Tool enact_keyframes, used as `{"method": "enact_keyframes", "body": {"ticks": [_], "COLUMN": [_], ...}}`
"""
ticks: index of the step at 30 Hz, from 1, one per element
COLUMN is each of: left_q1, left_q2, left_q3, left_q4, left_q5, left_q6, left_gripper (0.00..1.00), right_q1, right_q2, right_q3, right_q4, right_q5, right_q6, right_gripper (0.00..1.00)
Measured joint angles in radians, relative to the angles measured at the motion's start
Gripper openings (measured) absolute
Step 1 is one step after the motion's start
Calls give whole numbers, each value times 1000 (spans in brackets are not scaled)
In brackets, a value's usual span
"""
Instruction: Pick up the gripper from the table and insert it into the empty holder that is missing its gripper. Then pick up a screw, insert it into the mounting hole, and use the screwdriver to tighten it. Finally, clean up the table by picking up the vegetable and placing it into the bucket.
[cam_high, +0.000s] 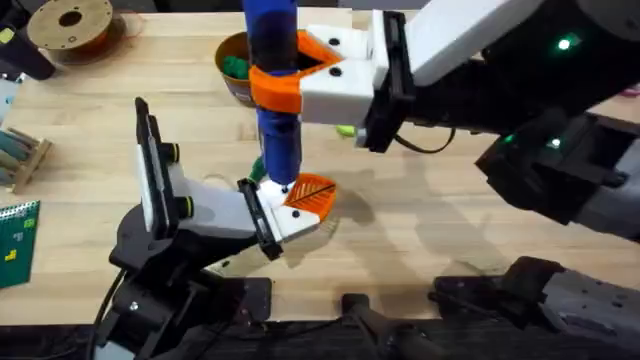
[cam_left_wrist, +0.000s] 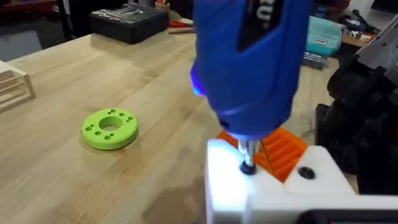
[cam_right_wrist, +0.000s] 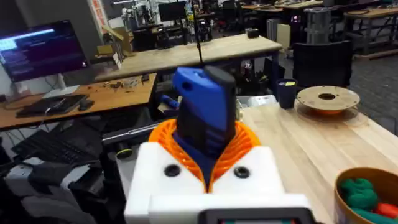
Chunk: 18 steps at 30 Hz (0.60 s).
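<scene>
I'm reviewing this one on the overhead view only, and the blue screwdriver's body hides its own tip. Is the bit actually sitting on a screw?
Observer: Yes. In the left wrist view the screwdriver stands upright with its thin metal tip on a dark screw head in the white holder, right beside the orange wedge.
Operator: Is that the only screw in that holder?
Observer: No. A second dark screw head sits in the same white holder, a little way from the tip, with nothing touching it.
</scene>
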Motion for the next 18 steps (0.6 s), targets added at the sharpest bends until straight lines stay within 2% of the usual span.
{"method": "enact_keyframes", "body": {"ticks": [18], "left_q1": [0], "left_q2": [0], "left_q3": [0], "left_q4": [0], "left_q5": [0], "left_q6": [0], "left_gripper": [6], "right_q1": [0], "right_q2": [9], "right_q3": [0], "right_q4": [1], "right_q5": [0], "right_q6": [1], "right_gripper": [30]}}
